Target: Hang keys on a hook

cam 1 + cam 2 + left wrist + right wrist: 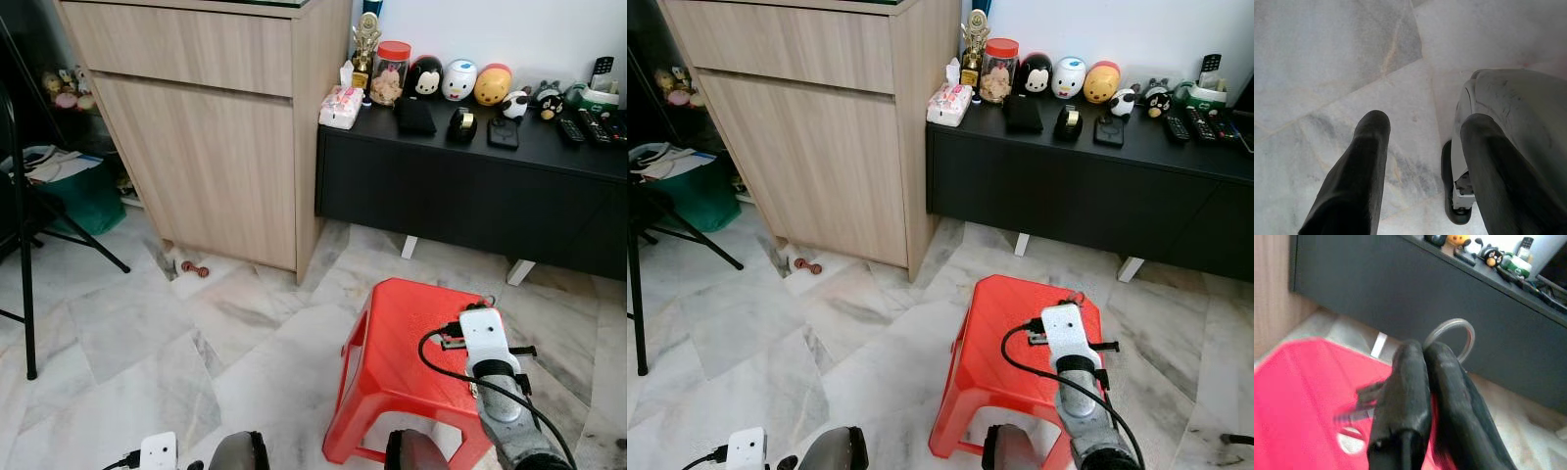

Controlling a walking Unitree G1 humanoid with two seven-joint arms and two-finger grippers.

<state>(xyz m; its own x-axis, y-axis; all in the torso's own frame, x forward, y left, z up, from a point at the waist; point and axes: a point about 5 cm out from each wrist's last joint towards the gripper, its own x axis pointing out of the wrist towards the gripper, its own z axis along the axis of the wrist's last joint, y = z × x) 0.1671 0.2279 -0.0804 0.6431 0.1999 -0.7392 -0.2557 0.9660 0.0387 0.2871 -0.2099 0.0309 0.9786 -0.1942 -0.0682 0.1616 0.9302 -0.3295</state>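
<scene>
Right wrist view showed the keys: one clear loop-shaped plastic key ring rose from between the two black fingers of the right end effector, which were pressed together on it, with blurred dark keys sticking out beside the fingers. All this hung over one red plastic stool. In the head views the right arm reached over that stool, which stood on the pale marble floor.

Behind the stool ran one low black bench. On it stood one red-lidded glass jar, one gold trophy figure, three egg-shaped character toys, one white tissue pack and several dark remote controls. One tall light-wood cabinet stood beside the bench.

The left end effector hung low over the floor, its two black fingers spread well apart and holding nothing.
</scene>
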